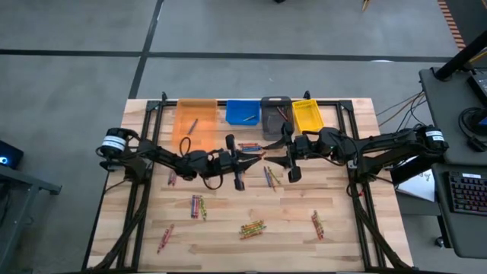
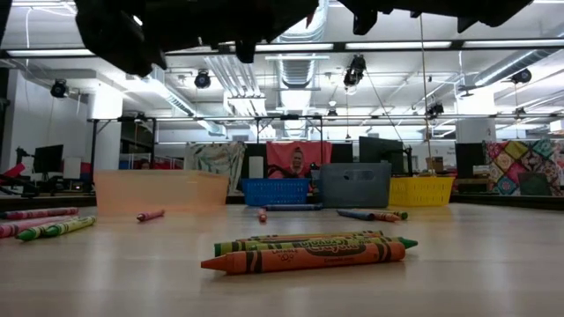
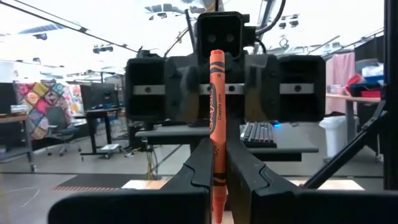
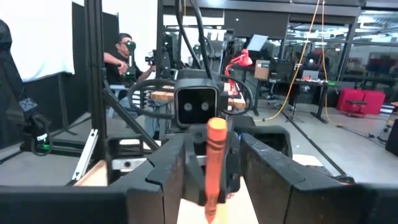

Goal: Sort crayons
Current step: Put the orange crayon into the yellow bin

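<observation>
Above the middle of the table my two grippers face each other. My left gripper (image 1: 257, 157) is shut on an orange crayon (image 3: 216, 112) that stands upright. My right gripper (image 1: 275, 158) is open; its fingers (image 4: 166, 171) stand on either side of that crayon (image 4: 215, 158) with a gap on both sides. Other crayons lie loose on the table in small groups (image 1: 198, 205), (image 1: 253, 227), (image 1: 316, 224), and the nearest ones fill the front of the low view (image 2: 308, 251). My left gripper pinches the orange crayon's lower part (image 3: 216, 163) between its two fingers. The fingers come about level from the table's left and lie across the crayon. The crayon is lifted clear of the table and stands upright, most of its length above the fingers, flat end up.
Along the far edge stand an orange bin (image 1: 196, 118), a blue bin (image 1: 243, 112), a grey bin (image 1: 275, 114) and a yellow bin (image 1: 307, 114), some with a crayon inside. More crayons lie below the grippers (image 1: 272, 176). A person shows beyond the table (image 4: 124, 56).
</observation>
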`<state>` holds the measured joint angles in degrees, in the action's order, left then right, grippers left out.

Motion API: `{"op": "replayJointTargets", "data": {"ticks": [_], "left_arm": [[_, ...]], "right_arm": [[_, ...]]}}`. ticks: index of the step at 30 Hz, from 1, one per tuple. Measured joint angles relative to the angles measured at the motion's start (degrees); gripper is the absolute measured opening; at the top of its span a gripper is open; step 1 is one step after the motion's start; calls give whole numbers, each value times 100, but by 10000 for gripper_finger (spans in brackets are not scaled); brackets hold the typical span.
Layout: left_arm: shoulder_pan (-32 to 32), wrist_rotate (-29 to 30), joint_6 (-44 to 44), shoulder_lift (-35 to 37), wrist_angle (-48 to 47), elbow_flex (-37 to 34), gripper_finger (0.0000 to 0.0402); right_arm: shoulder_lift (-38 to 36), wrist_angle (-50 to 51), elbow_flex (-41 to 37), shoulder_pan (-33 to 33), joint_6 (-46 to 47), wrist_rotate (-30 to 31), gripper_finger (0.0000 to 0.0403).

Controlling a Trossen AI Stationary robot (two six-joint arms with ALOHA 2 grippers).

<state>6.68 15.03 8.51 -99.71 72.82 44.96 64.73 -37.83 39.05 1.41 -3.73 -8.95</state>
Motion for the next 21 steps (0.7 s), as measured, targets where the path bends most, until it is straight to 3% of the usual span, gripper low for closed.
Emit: {"op": "replayJointTargets", "data": {"ticks": [8, 16, 21], "left_arm": [[-15, -6, 37, -291, -143, 292, 0], [-15, 71, 32, -248, -127, 303, 1], [-22, 91, -21, -248, -132, 303, 22]], "right_arm": [[0, -50, 0, 0, -70, 4, 118], [0, -60, 0, 2, -81, 7, 27], [0, -37, 0, 11, -8, 9, 16]]}}
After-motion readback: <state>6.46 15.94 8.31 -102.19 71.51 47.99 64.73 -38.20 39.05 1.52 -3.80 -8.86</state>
